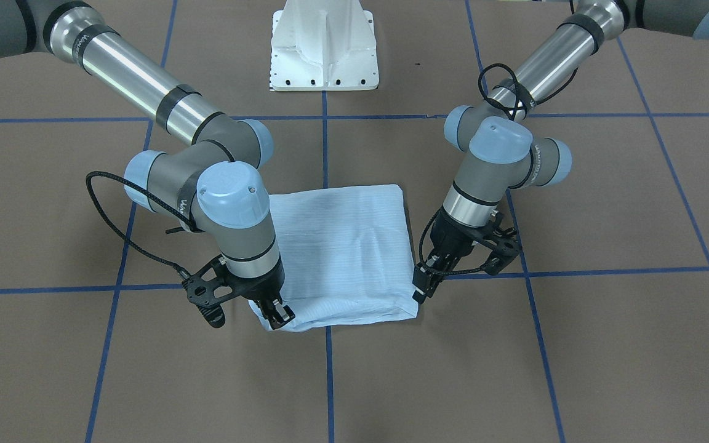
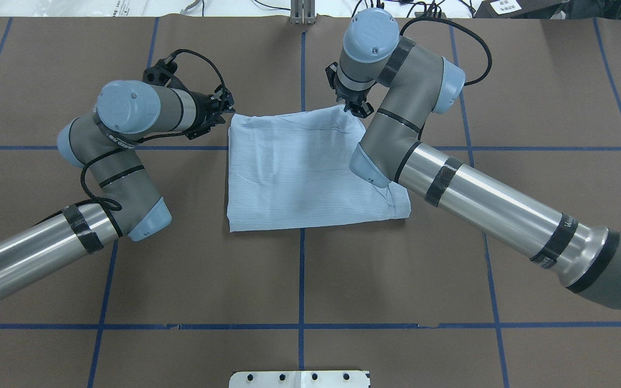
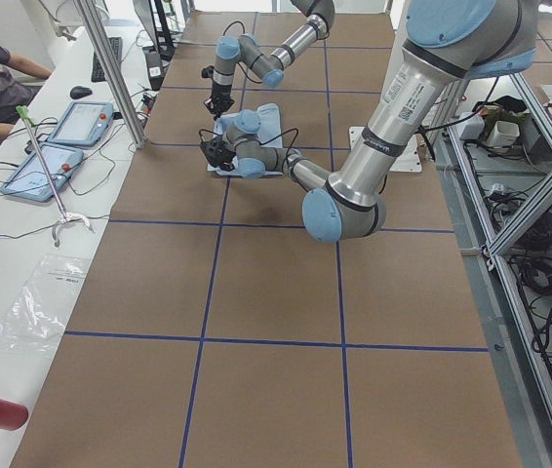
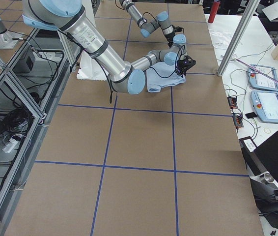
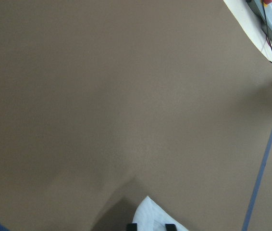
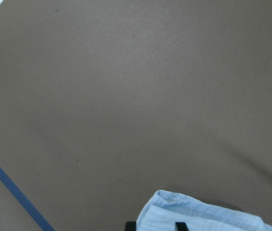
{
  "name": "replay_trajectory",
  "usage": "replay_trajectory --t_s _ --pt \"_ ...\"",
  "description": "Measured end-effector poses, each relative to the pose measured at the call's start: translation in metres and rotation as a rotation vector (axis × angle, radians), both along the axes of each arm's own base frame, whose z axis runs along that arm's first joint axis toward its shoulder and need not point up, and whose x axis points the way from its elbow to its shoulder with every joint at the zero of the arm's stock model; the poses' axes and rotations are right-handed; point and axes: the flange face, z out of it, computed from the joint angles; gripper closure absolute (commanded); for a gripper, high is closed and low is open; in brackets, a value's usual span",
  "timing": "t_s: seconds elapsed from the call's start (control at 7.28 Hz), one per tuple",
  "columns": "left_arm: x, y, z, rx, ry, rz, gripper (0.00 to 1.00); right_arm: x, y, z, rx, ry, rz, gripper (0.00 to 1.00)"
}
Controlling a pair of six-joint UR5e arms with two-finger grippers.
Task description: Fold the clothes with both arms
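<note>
Folded shirt (image 1: 342, 246), corners between left fingers (image 1: 420, 288) and right fingers (image 1: 279, 312)

the folded shirt (image 1: 342, 246) lies on the table (image 1: 576, 344), in front of the pedestal base (image 1: 324, 49). the left gripper (image 1: 421, 289) is at its far left corner, the right gripper (image 1: 277, 314) at its far right corner.

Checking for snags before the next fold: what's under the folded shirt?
Only the brown table shows around the shirt; its blue tape lines run in beneath it and out again. Nothing pokes out at the visible edges. Anything between the layers is covered.
</note>
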Motion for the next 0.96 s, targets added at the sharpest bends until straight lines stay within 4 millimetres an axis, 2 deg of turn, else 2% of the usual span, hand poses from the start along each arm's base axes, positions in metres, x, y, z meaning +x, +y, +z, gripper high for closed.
replay_trajectory --t_s 0.27,0.55,0.82,0.96 --pt "-0.016 -0.012 0.0 0.037 -0.019 -0.002 0.0 0.028 -0.023 0.007 0.068 0.032 -0.049 0.0" --pt "-0.044 -0.015 0.007 0.124 -0.066 0.062 0.0 0.076 -0.039 0.042 0.095 0.049 -0.121 0.0" --pt "-0.102 -0.003 0.038 0.3 -0.18 0.188 0.0 0.156 -0.036 0.097 0.153 0.073 -0.253 0.0" --pt "-0.143 0.003 0.062 0.403 -0.254 0.267 0.0 0.205 -0.03 0.128 0.194 0.099 -0.323 0.0"
